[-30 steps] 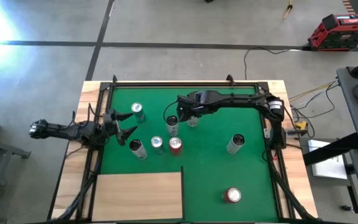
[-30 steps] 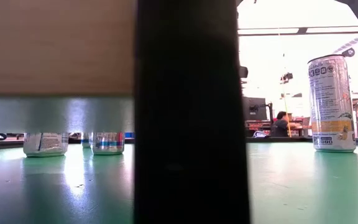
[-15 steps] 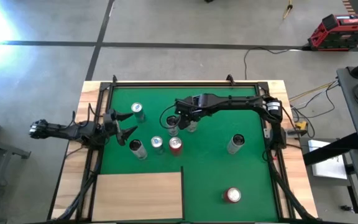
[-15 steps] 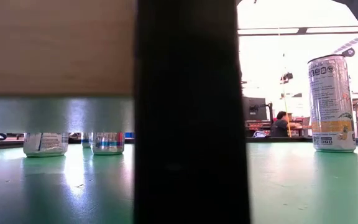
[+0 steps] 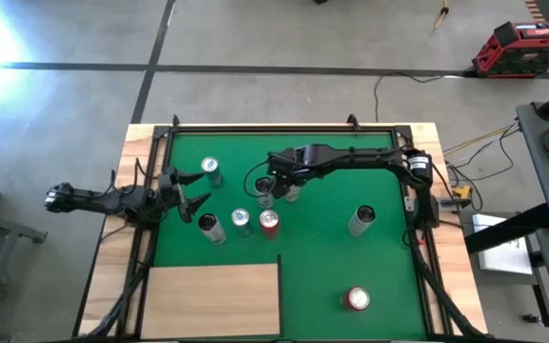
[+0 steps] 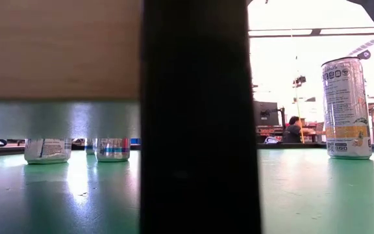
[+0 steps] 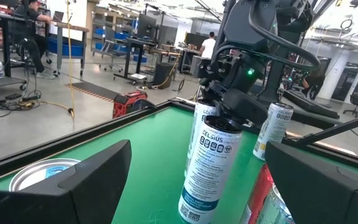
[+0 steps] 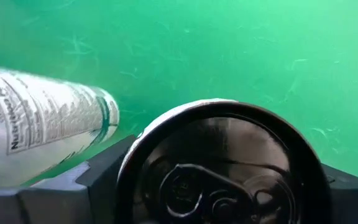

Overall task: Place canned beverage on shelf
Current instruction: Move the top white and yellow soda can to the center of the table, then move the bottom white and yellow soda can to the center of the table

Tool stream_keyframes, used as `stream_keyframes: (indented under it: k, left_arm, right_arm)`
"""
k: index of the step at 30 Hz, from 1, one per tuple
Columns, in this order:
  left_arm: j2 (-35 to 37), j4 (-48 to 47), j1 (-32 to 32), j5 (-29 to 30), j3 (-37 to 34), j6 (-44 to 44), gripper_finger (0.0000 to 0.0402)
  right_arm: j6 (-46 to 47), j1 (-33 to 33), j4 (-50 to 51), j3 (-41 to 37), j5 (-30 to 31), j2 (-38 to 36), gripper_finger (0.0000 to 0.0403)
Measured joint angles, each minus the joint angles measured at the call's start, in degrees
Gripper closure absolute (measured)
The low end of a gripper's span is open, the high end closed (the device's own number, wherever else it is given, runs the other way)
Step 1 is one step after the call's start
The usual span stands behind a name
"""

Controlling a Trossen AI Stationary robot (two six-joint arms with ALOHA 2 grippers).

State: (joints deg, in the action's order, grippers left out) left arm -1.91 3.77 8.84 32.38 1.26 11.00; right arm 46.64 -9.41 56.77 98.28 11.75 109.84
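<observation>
The shelf (image 5: 213, 297) is a pale wood panel at the near left. It also shows in the low view (image 6: 57, 45). My right gripper (image 5: 276, 183) is at mid-table, over a white Celsius can (image 7: 207, 163) with a dark lid (image 8: 219, 168), and is opening. A second white can (image 8: 36, 134) stands close beside it; it also shows in the high view (image 5: 292, 191). My left gripper (image 5: 187, 191) is open and empty at the mat's left edge, facing these cans. My right gripper is at the Celsius can's top rim (image 8: 135, 155), one finger (image 8: 98, 171) on each side. The fingers come from above, slanting from the table's right. The can is tilted, its top toward the gripper (image 7: 221, 121). Whether its bottom is on the mat, I cannot tell.
Several more cans stand on the green mat: one at the far left (image 5: 211, 170), three in a row (image 5: 241, 221), one at the right (image 5: 362, 219) and a red one near the front (image 5: 356, 299). A dark post (image 6: 200, 117) blocks the middle of the low view.
My right gripper has gone a little toward the table's left edge, onto the Celsius can, and is still moving slowly.
</observation>
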Motion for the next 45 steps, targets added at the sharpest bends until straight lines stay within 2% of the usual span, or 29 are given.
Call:
stream_keyframes:
  k: [6,13,20,25,27,31,41,45]
  left_arm:
    - [0.0,0.0,0.0,0.0,0.0,0.0,0.0047]
    - [0.0,0.0,0.0,0.0,0.0,0.0,0.0047]
    - [0.0,0.0,0.0,0.0,0.0,0.0,0.0047]
    - [0.0,0.0,0.0,0.0,0.0,0.0,0.0047]
    - [0.0,0.0,0.0,0.0,0.0,0.0,0.0047]
    - [0.0,0.0,0.0,0.0,0.0,0.0,0.0047]
    - [-0.3,-0.1,0.0,0.0,0.0,0.0,0.0047]
    - [-0.3,-0.1,0.0,0.0,0.0,0.0,0.0047]
  right_arm:
    - [-0.8,0.6,-0.1,0.0,-0.2,-0.5,0.007]
    - [-0.6,2.0,2.5,1.9,-0.6,-1.3,0.0063]
    - [5.3,5.1,16.8,9.5,-1.3,-1.6,0.0063]
    - [15.3,7.9,31.4,13.4,-1.3,-1.6,0.0063]
    - [19.5,9.2,33.6,13.8,-1.3,-2.0,0.0066]
    - [25.2,11.4,33.3,9.4,-1.5,-7.7,0.0076]
    - [52.7,17.9,33.6,-9.5,-0.4,-23.7,0.0078]
    - [60.0,20.7,33.3,-15.6,-1.5,-26.8,0.0078]
